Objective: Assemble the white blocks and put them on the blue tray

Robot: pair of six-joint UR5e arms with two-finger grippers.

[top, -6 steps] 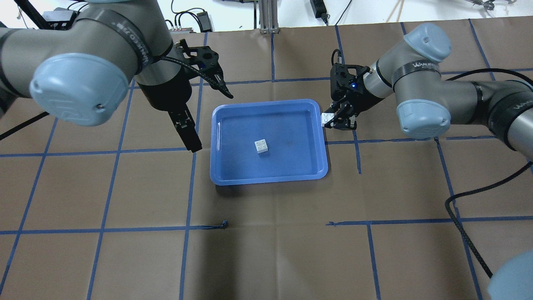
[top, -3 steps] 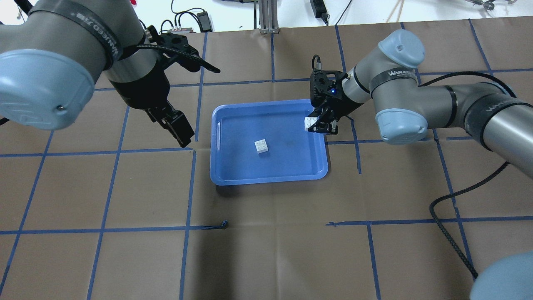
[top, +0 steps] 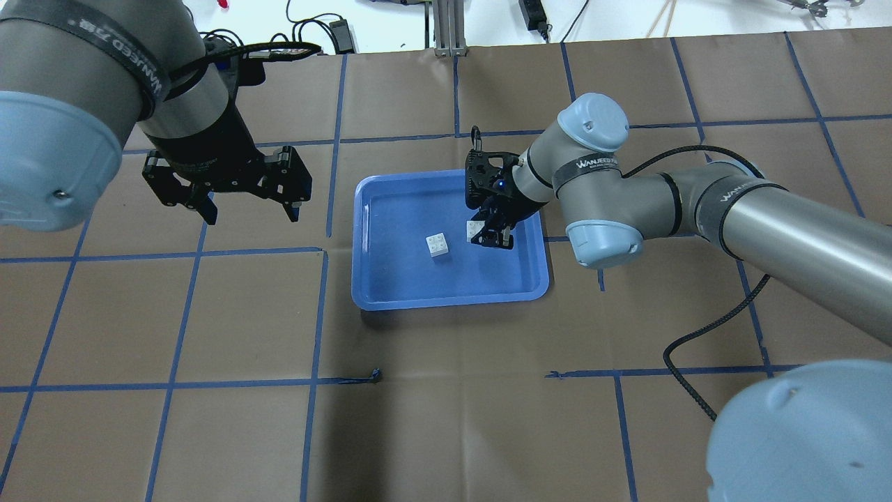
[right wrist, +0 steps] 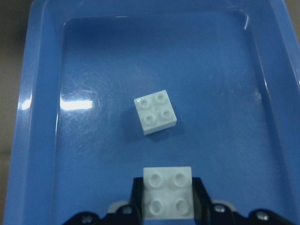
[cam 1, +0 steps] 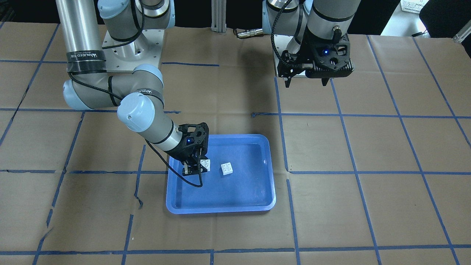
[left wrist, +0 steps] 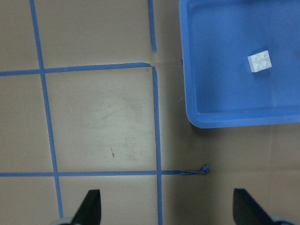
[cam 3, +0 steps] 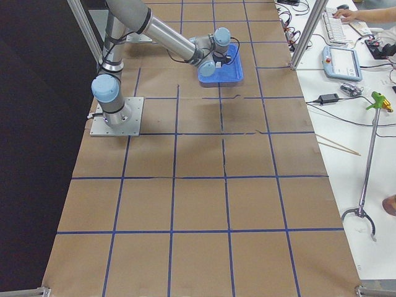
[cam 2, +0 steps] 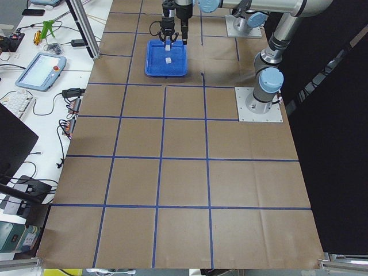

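The blue tray (top: pixel 418 282) lies at the table's middle and also shows in the front view (cam 1: pixel 220 200). One white block (top: pixel 437 245) lies studs up near the tray's centre, also seen in the right wrist view (right wrist: pixel 155 111) and the left wrist view (left wrist: pixel 259 61). My right gripper (top: pixel 488 238) is shut on the second white block (top: pixel 475 229), held studs up just above the tray floor, a short gap to the right of the lying block (right wrist: pixel 168 192). My left gripper (top: pixel 251 203) is open and empty, pointing down over bare table left of the tray.
Brown paper with a blue tape grid covers the table. A curled scrap of tape (top: pixel 376 376) lies in front of the tray. The right arm's black cable (top: pixel 697 348) loops over the table at the right. The tray's raised rim (right wrist: pixel 28 93) surrounds both blocks.
My right gripper carried its white block from outside the tray's right rim to inside the tray, close to the lying block. My left arm swung leftwards and its gripper turned to point down.
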